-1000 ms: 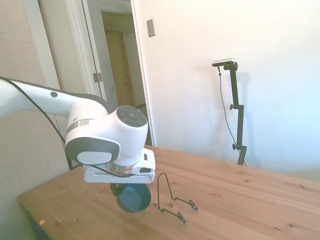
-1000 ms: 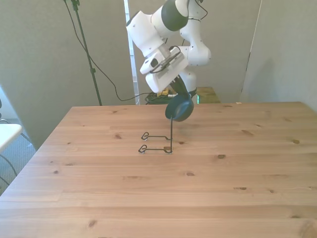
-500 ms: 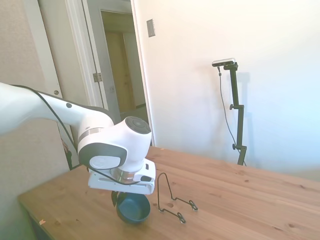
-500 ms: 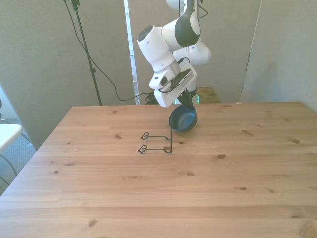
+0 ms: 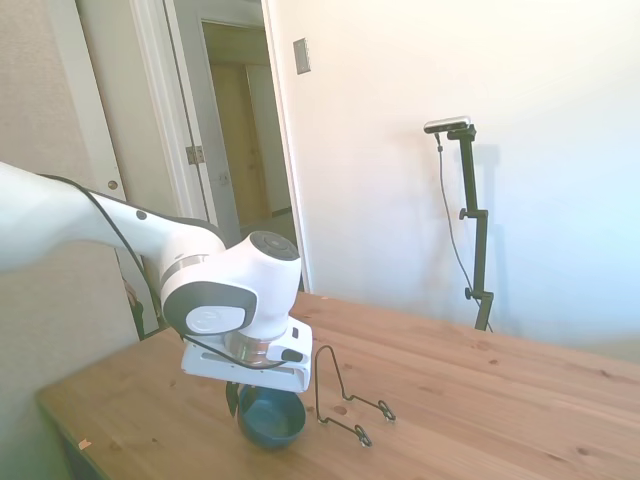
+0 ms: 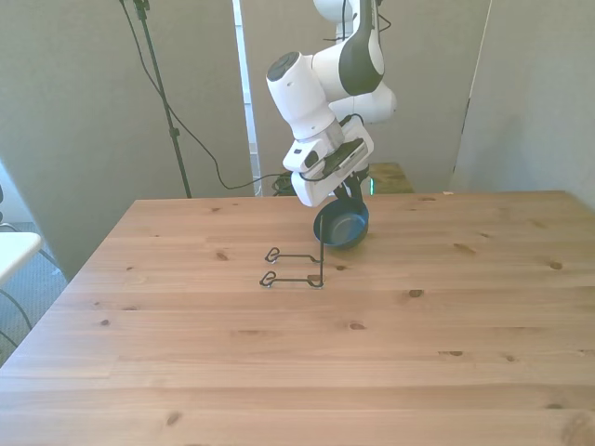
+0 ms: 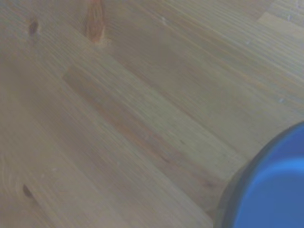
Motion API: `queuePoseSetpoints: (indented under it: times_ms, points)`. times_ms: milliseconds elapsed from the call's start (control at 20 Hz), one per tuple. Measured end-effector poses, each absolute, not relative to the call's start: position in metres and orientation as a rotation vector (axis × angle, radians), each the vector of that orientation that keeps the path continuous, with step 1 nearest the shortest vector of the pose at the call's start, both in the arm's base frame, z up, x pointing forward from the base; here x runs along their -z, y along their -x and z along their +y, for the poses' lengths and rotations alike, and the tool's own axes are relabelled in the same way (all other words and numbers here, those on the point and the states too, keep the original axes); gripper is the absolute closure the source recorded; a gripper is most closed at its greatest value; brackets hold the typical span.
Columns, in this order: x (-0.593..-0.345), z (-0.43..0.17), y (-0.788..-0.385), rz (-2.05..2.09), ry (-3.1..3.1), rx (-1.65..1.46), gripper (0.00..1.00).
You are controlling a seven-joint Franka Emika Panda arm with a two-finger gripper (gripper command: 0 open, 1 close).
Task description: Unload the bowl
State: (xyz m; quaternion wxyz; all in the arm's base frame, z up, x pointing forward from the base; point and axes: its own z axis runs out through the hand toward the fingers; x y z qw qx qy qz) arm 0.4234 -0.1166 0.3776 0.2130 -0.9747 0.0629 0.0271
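A white Franka arm reaches in from the left of the side view and bends down over the near corner of a wooden table. Its gripper sits low in the lower left of that frame, directly above the bowl, a small dark teal-blue dish that rests at or just above the tabletop, opening upward. The gripper's dark fingers are clamped on the bowl's rim at the side toward the arm, as far as the side view shows; the wrist housing covers much of the contact.

In the front view the bowl appears just above the frame's centre, under the gripper, slightly tipped so that its blue inside faces the camera. Whether its base touches the wood cannot be told from either picture.

A thin black wire stand sits just beside the bowl, toward the right in the side view; in the front view the wire stand lies to the bowl's lower left, its upright post near the bowl's edge, its looped feet pointing to the front view's left.

The wrist view is blurred: bare wood grain fills it, with a blue curve of the bowl at one corner.
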Motion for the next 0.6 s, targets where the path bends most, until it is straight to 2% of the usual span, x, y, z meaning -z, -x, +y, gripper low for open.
queuePoseSetpoints:
  times_ms: [300, 600]
  points:
    - [-0.372, -0.118, -0.425, 0.193, 2.703, -0.096, 0.00]
    - [-0.386, -0.123, -0.427, 0.347, 2.691, -0.084, 0.00]
